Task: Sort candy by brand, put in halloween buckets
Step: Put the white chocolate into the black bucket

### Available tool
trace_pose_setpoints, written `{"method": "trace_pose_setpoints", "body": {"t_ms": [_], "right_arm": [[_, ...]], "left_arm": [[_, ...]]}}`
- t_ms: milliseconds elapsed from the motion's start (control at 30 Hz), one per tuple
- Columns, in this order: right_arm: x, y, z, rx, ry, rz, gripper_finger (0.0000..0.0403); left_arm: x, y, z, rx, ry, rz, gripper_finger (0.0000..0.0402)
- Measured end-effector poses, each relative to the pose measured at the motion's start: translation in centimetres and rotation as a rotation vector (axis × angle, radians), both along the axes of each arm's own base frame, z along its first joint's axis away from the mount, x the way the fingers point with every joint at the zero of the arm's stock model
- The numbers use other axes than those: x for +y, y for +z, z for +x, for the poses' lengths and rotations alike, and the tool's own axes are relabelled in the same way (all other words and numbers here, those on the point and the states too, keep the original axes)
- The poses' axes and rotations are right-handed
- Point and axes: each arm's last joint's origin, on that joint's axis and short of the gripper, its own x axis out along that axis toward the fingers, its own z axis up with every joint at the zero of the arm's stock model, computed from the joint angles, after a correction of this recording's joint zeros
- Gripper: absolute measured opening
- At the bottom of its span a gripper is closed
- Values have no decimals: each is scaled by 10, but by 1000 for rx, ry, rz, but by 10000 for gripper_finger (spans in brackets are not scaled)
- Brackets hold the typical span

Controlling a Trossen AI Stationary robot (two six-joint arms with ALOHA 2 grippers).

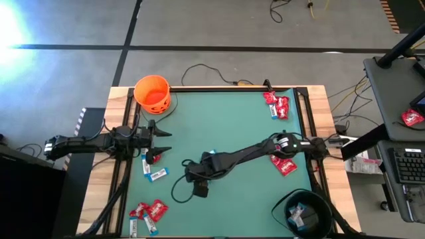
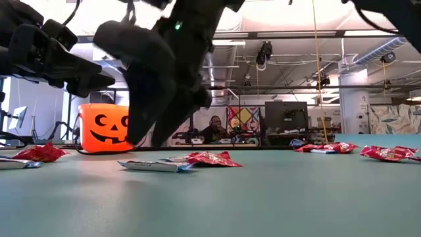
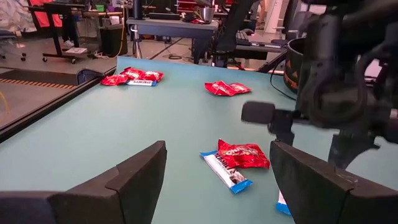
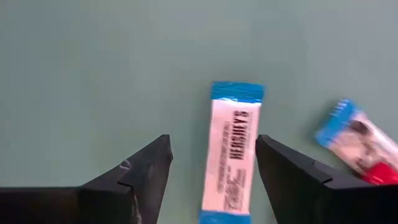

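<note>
My right gripper (image 4: 213,145) is open and points down over the table's middle (image 1: 186,174). Its fingers stand on either side of a blue-and-white bar (image 4: 231,155) that lies flat on the mat, without touching it. A second blue bar partly overlaps a red packet (image 4: 357,143) beside it. My left gripper (image 1: 166,138) hovers open at the table's left side; a red packet (image 3: 244,154) and a bar (image 3: 227,172) lie ahead of it. The orange bucket (image 1: 153,93) stands at the far left corner. The black bucket (image 1: 309,212), with candy inside, stands at the near right corner.
More candy lies in heaps at the far right (image 1: 275,105), at the right side (image 1: 284,164) and at the near left corner (image 1: 147,212). A black cable (image 1: 199,70) runs along the far edge. A side desk with a keyboard (image 1: 402,166) stands to the right.
</note>
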Motion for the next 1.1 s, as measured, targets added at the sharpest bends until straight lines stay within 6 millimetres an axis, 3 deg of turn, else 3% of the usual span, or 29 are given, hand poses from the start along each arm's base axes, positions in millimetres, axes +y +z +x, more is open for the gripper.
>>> {"method": "trace_pose_setpoints", "body": {"t_ms": [300, 667, 900, 1100], "right_arm": [[-11, -23, 7, 40, -19, -21, 188], [-12, -34, 1, 120, -53, -25, 155], [1, -37, -10, 200, -38, -78, 111], [17, -29, -20, 223, -47, -74, 114]], "left_arm": [[0, 0, 0, 0, 0, 0, 272], [0, 0, 0, 0, 0, 0, 272], [0, 0, 0, 0, 0, 0, 272], [0, 0, 0, 0, 0, 0, 272]]}}
